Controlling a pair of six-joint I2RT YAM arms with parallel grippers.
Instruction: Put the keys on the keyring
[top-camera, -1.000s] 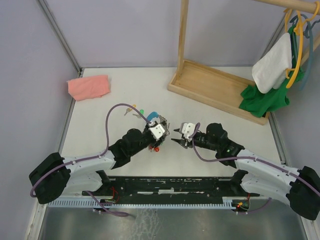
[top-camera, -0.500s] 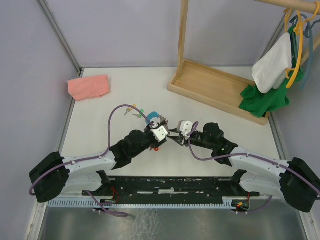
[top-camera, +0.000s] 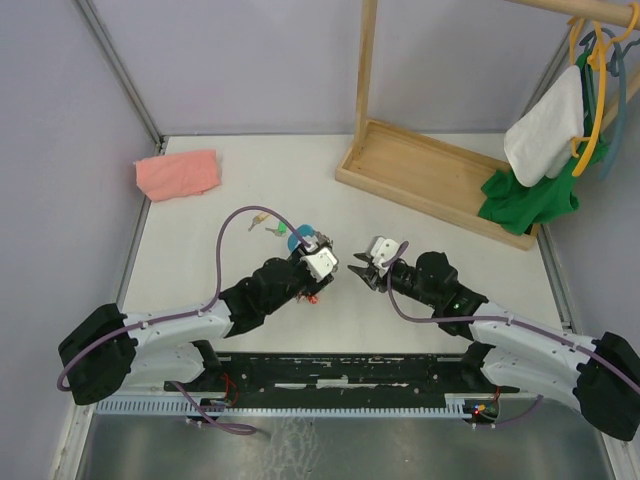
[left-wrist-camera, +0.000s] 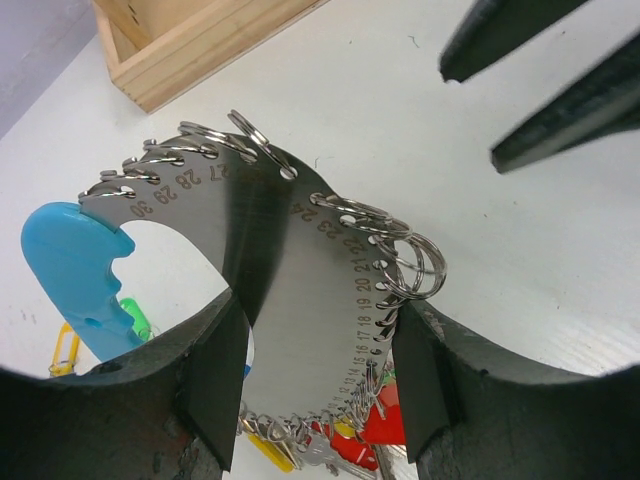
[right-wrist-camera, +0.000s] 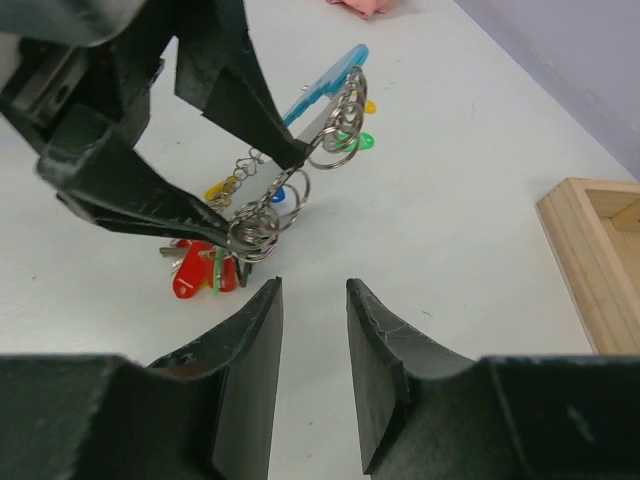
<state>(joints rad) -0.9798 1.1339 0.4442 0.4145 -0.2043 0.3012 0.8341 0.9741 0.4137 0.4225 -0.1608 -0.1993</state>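
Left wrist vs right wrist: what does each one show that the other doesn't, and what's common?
Left wrist only: the numbers engraved on the grey curved plate of the keyring, seen flat-on.
Right wrist only: the pink cloth at the top edge; the plate shows edge-on here.
Both: left jaws clamped on the plate, right jaws apart with nothing between them, the light-blue tag, red key heads under the bunch, the green-headed key, the wooden base.
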